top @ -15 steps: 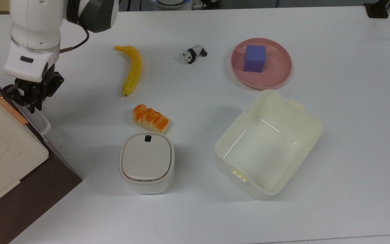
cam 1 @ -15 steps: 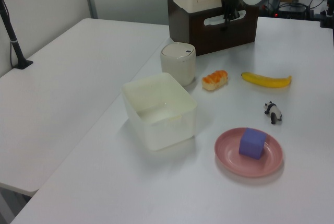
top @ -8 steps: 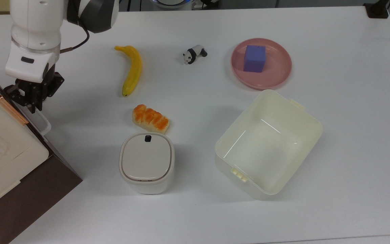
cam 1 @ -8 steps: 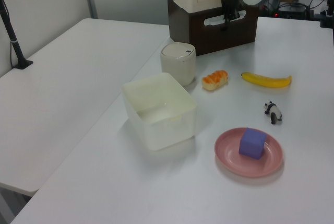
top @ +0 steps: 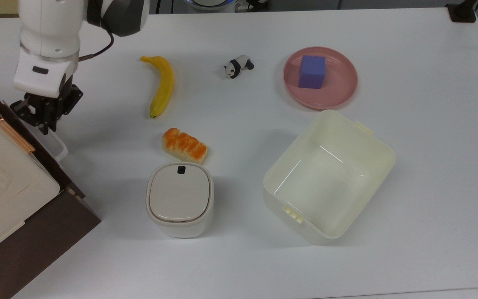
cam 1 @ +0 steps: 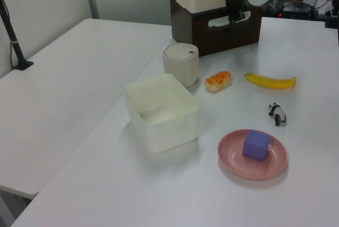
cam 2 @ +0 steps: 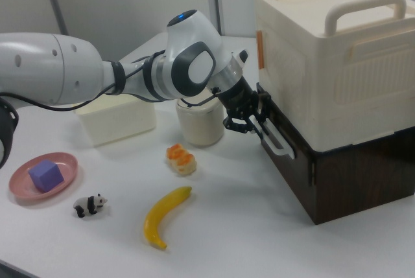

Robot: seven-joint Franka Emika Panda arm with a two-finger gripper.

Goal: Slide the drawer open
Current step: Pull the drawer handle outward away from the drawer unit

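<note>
My black two-finger claw (cam 2: 254, 120) clamps the white plastic bar handle (cam 2: 277, 142) | dark-brown wooden drawer (cam 2: 305, 161), tabletop corner, barely open | grip gives pulling purchase.

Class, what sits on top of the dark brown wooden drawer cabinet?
A cream plastic box with two handles rests on the dark brown wooden drawer cabinet. Its contents, and the drawer's inside, are covered.
</note>
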